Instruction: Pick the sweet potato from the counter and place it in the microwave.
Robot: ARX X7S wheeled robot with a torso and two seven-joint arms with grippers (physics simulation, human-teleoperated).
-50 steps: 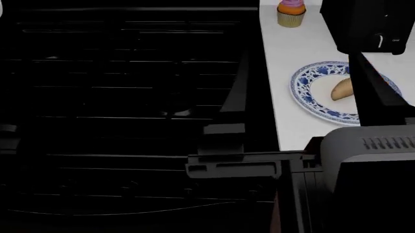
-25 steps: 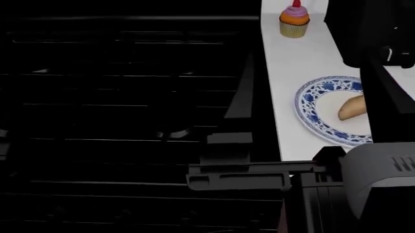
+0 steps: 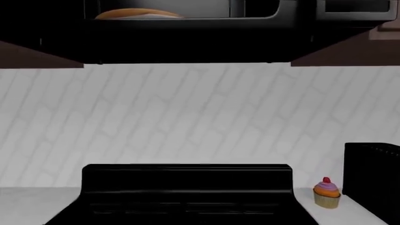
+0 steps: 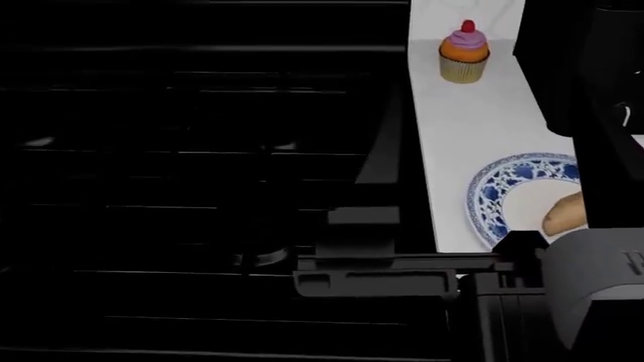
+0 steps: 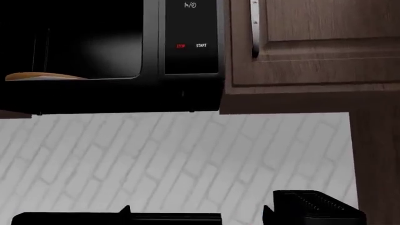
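The sweet potato [image 4: 563, 214] lies on a blue-and-white plate [image 4: 495, 197] on the white counter [image 4: 473, 121], half hidden behind my right arm. The black microwave [image 5: 181, 47] hangs above the stove, with a STOP/START panel and an orange-rimmed plate inside; it also shows as the microwave [image 3: 187, 33] in the left wrist view. My right gripper [image 5: 196, 209] points at the back wall, only its two spread fingertips [image 5: 126, 209] showing, nothing between them. My left arm [image 4: 367, 226] reaches over the stove; its jaws are lost against the black.
A wide black stove [image 4: 201, 188] fills the left. A frosted cupcake [image 4: 464, 51] stands at the counter's back. A black toaster [image 5: 315, 206] sits right of the stove. Brown wall cabinets [image 5: 300, 42] flank the microwave. A white brick wall [image 3: 187, 112] is behind.
In the head view the cupcake, plate and sweet potato have slid down and slightly right in the picture as the view moved. The sweet potato still lies on its plate.
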